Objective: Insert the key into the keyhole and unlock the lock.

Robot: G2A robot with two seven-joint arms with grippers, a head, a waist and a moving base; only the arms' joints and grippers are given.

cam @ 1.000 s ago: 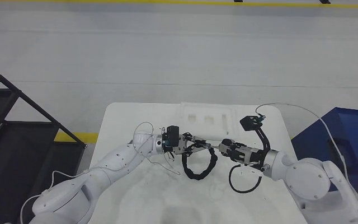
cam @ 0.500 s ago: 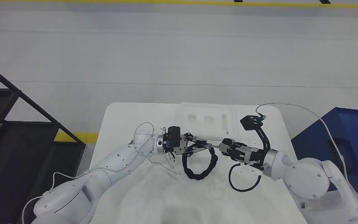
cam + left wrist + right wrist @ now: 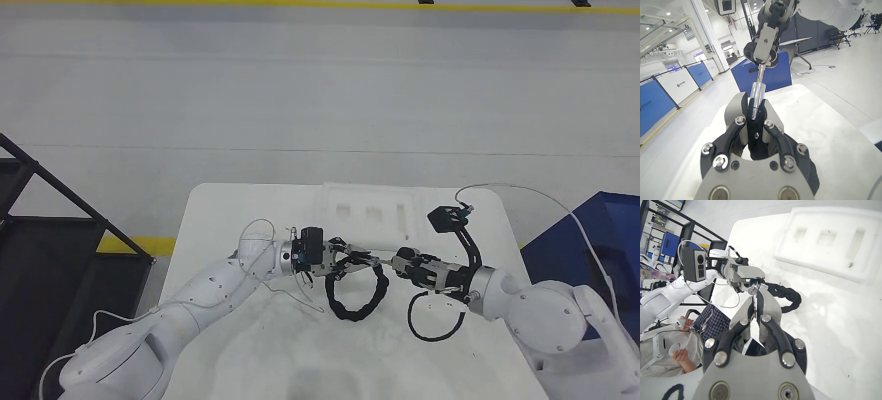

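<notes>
The left claw is clenched on the lock, its pads pinching the base of the chrome cylinder, which points to the right, toward the other arm. The right claw grips the head of the key, and the blade's tip meets the cylinder's end at the keyhole; how deep it sits cannot be told. In the top view the two claws face each other above the middle of the table, the left claw just left of the right claw, with the lock's black cable hanging in a loop beneath them down to the surface. The table is white with rounded corners and a few small dark specks. A white foam tray with three shallow rectangular pockets lies at its far edge. Beyond the table stretches a pale grey floor crossed by a yellow line at the far side. A black metal rack stands to the left and a blue panel to the right. The left wrist view takes in a bright hall with blue barrier panels along a walkway.
</notes>
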